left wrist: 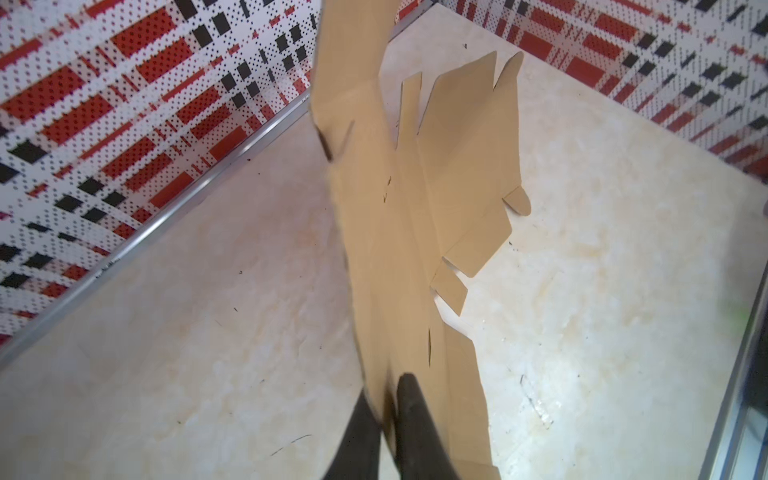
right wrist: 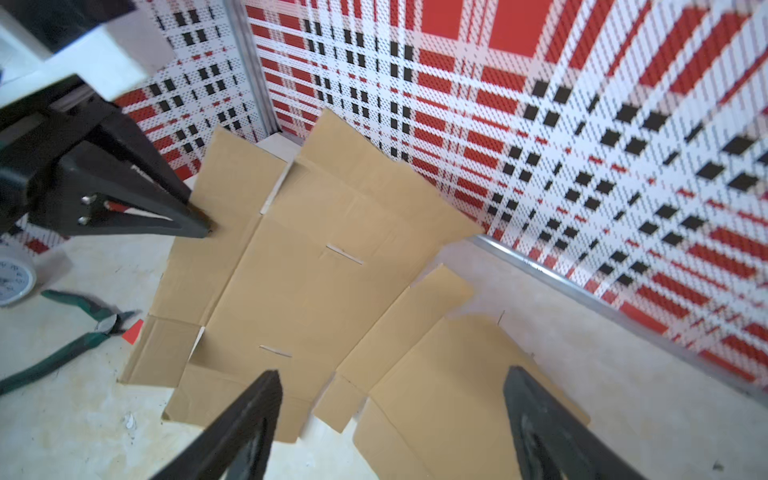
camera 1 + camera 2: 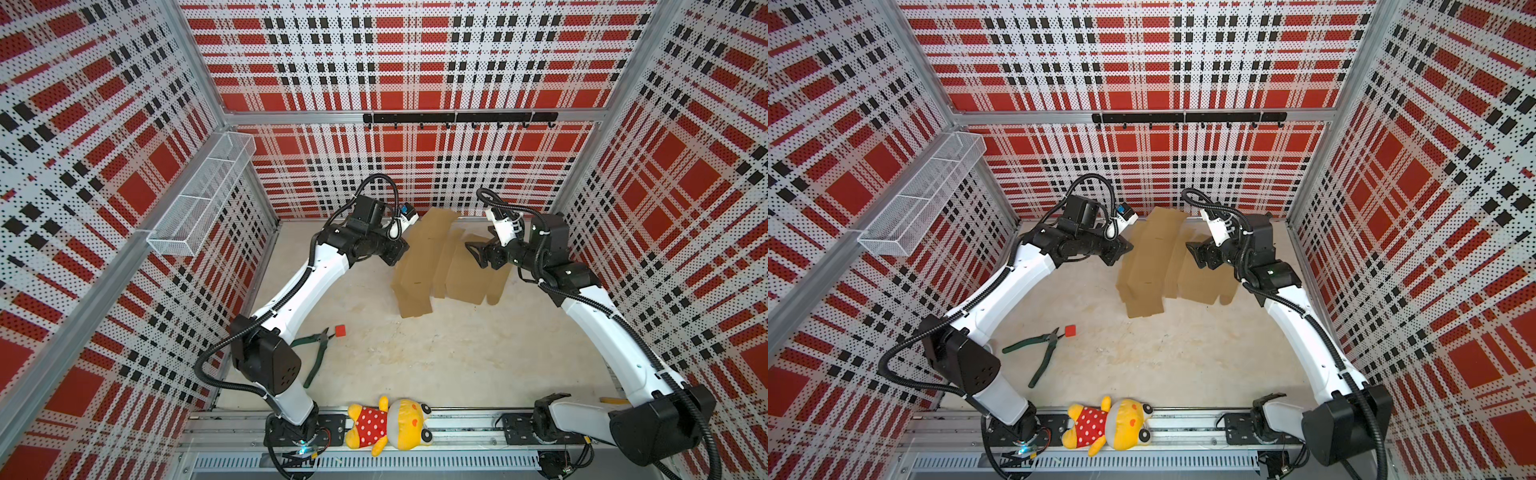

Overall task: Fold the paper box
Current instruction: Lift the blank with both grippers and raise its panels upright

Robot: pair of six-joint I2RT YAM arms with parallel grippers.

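Note:
The paper box (image 3: pixel 432 266) (image 3: pixel 1150 266) is a flat brown die-cut cardboard sheet with flaps and slits, at the back middle of the table. Its left side is raised off the table and its right side lies flat. My left gripper (image 3: pixel 397 255) (image 3: pixel 1121 252) (image 1: pixel 384 395) is shut on the sheet's left edge, one black finger on each face. The right wrist view shows that grip (image 2: pixel 195 220) on the paper box (image 2: pixel 316 270). My right gripper (image 3: pixel 476 255) (image 3: pixel 1194 253) (image 2: pixel 392 374) hangs open well above the sheet's right panel, with nothing between its fingers.
Green pliers (image 3: pixel 320 353) and a small red cube (image 3: pixel 340 330) lie on the left of the table. A yellow plush toy (image 3: pixel 390 428) rests on the front rail. A wire basket (image 3: pixel 203 195) hangs on the left wall and a black hook rail (image 3: pixel 457 118) on the back wall.

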